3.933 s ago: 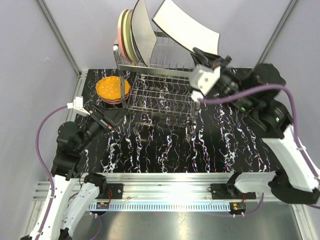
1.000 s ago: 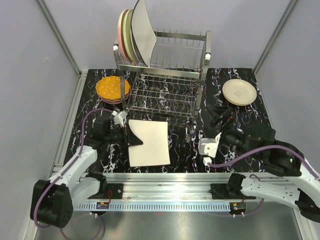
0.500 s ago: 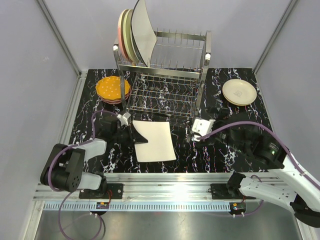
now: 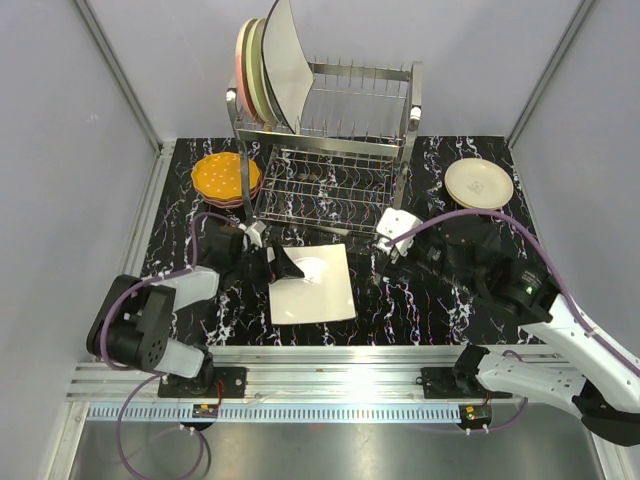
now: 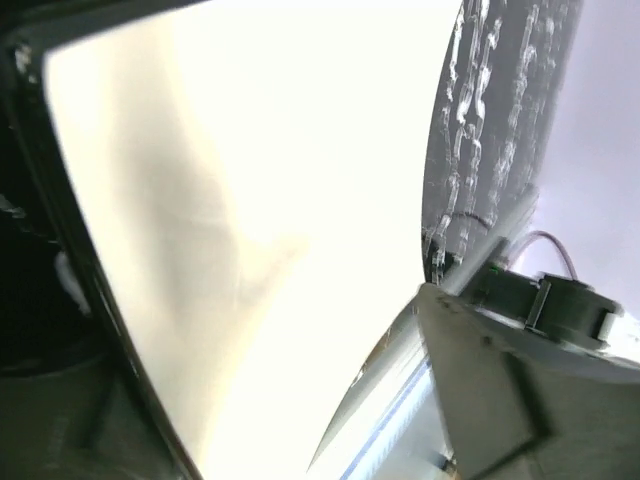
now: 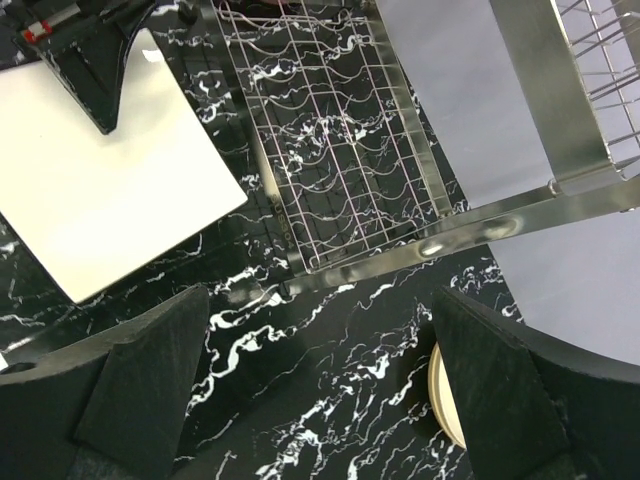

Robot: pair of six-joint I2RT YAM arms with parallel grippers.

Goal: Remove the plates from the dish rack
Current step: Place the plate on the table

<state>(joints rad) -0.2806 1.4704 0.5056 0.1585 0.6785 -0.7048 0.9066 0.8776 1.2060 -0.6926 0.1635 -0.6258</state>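
The chrome dish rack (image 4: pixel 335 150) stands at the back, with a pink, a cream and a large cream square plate (image 4: pixel 278 65) upright in its top left. Another large cream square plate (image 4: pixel 318 288) lies flat on the table in front of the rack. My left gripper (image 4: pixel 283 267) sits at this plate's left edge, open, one finger (image 6: pixel 98 75) over the plate. The plate (image 5: pixel 250 200) fills the left wrist view, between the wide-apart fingers of the left gripper (image 5: pixel 270 300). My right gripper (image 4: pixel 384 256) hovers open and empty by the rack's front right corner (image 6: pixel 430 245).
An orange plate on a maroon one (image 4: pixel 225 177) rests left of the rack. A round cream plate (image 4: pixel 478 184) lies at the back right, and a sliver of that cream plate (image 6: pixel 441 405) shows beside my right finger. The rack's lower tier (image 6: pixel 330 130) holds nothing.
The right gripper has opened and let go of the square plate, which now lies flat. The right gripper has moved down.
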